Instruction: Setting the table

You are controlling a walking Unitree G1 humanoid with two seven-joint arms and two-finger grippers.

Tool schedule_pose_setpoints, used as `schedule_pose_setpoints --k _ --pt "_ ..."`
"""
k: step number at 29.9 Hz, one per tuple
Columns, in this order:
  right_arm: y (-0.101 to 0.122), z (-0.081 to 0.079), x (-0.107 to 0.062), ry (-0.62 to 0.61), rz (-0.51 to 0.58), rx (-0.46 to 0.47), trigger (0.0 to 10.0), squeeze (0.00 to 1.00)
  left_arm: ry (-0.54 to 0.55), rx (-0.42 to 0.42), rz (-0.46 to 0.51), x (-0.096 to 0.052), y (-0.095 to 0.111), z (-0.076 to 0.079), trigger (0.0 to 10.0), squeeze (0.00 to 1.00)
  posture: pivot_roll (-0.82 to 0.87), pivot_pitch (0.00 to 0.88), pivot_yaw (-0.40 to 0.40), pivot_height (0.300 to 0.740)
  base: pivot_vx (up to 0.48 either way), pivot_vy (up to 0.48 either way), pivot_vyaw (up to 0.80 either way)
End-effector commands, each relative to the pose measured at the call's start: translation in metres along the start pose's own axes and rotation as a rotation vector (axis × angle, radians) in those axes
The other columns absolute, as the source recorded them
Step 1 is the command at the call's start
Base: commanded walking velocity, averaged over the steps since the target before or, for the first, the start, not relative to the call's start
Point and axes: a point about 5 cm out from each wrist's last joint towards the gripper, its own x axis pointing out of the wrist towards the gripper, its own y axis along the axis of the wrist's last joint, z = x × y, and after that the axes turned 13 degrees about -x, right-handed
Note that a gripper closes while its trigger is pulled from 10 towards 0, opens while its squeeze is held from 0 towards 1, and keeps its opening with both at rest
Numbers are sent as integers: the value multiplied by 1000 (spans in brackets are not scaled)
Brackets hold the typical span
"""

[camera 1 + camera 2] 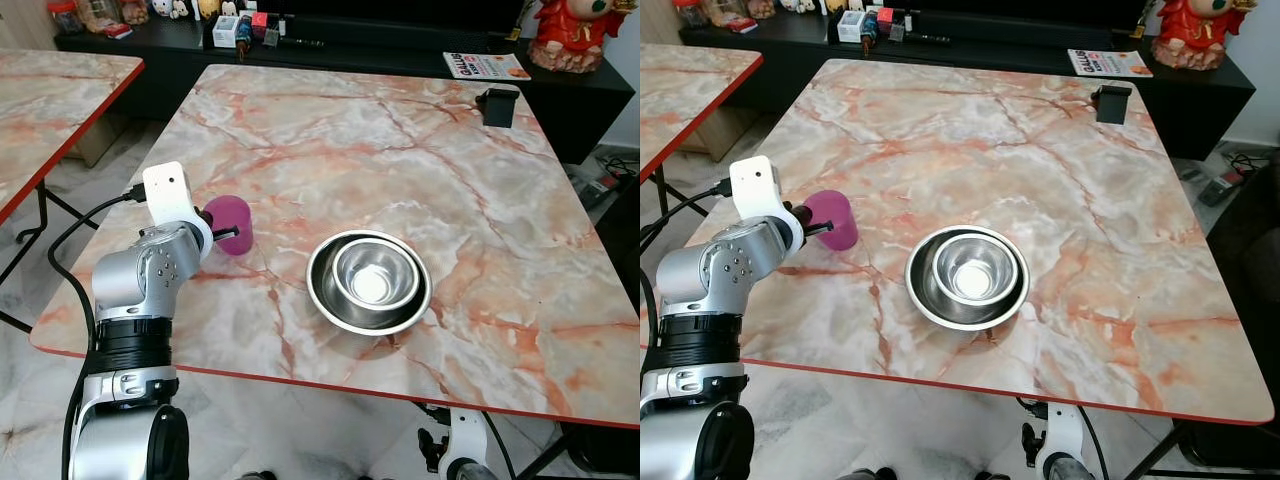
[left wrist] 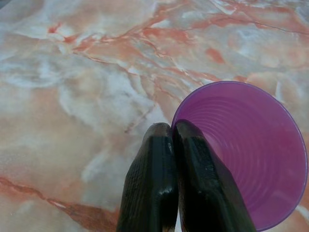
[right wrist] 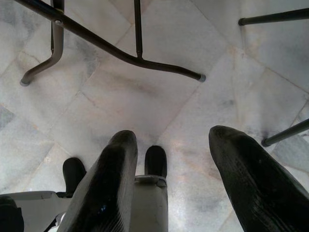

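On the pink-veined marble table with a red edge (image 1: pixel 480 200), the translucent purple plastic cup (image 1: pixel 233 222) stands upright near the robot-side left edge, left of the two nested round stainless-steel bowls (image 1: pixel 368 280). The left gripper (image 2: pixel 173 133) has its two black fingers pinched together just beside the cup's rim. Beyond the table's far right corner lies a magazine titled "GALLIS" (image 1: pixel 485 65). The right gripper (image 3: pixel 171 140) hangs over the floor tiles, fingers spread wide, empty.

head eyes overlook table (image 1: pixel 420 130); right wrist faces floor (image 3: pixel 159 106).
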Motion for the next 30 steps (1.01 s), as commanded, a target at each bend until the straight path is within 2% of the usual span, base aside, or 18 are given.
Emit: schedule_pose_setpoints --k 1,4,5,7,8,19,30 --pt "-6 1 -1 -3 -17 3 10000 0 12 7 -36 -1 -8 -3 10000 0 89 140 -29 740 0 0 0" --pt "-5 0 -1 -1 -17 4 10000 0 4 11 -36 -1 -8 -1 10000 0 90 138 -25 740 0 0 0" --pt "-5 -1 -1 2 -17 6 10000 0 -7 12 -33 -2 -7 0 10000 894 89 140 -24 740 0 0 0" --pt "-5 -2 -1 3 -17 7 10000 0 -10 13 -30 -2 -7 1 10000 894 89 140 -24 740 0 0 0" --pt "-5 -2 -1 3 -16 7 10000 0 -15 9 -28 -2 -6 2 10000 1000 90 138 -25 740 0 0 0" --pt "-4 -1 -1 -1 -14 9 10000 0 -46 11 9 -4 3 9 10000 1000 88 136 -26 740 0 0 0" --pt "-4 -2 -1 0 -14 11 10000 0 -95 8 96 -11 25 20 10000 984 88 129 -28 740 0 0 0"
